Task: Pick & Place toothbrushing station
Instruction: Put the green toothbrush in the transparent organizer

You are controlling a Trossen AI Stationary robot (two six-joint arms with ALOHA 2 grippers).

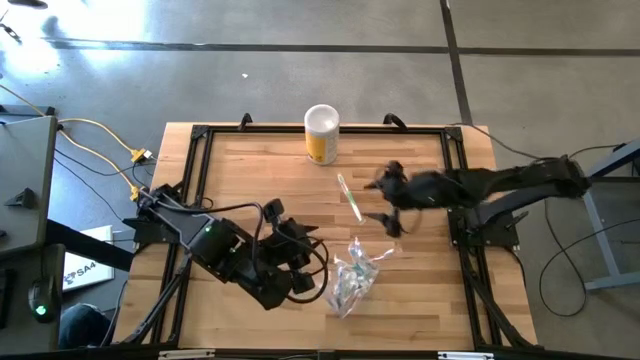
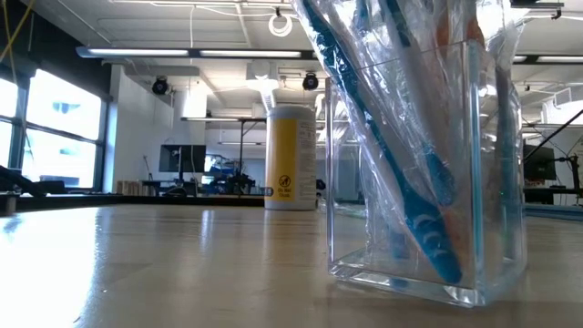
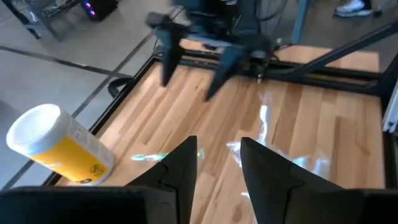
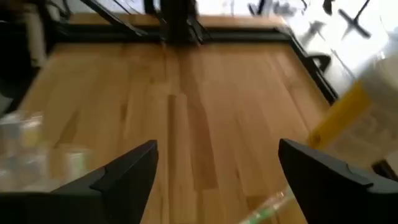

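Right gripper (image 1: 385, 203): we're seeing it hanging right of centre in the high view, jaws spread wide, gripping nothing
Left gripper (image 1: 300, 262): sitting lower left of centre, fingers (image 3: 180, 171) partly apart, nothing between them
Toothbrush (image 1: 350, 198): lying loose just left of our right claw
Plastic bag (image 1: 352, 280): crumpled below centre, beside our left claw
Yellow canister (image 1: 321, 133): standing upper centre

Yellow canister (image 1: 321, 135) with white lid; green and white toothbrush (image 2: 414, 196); light wood table (image 1: 250, 170).
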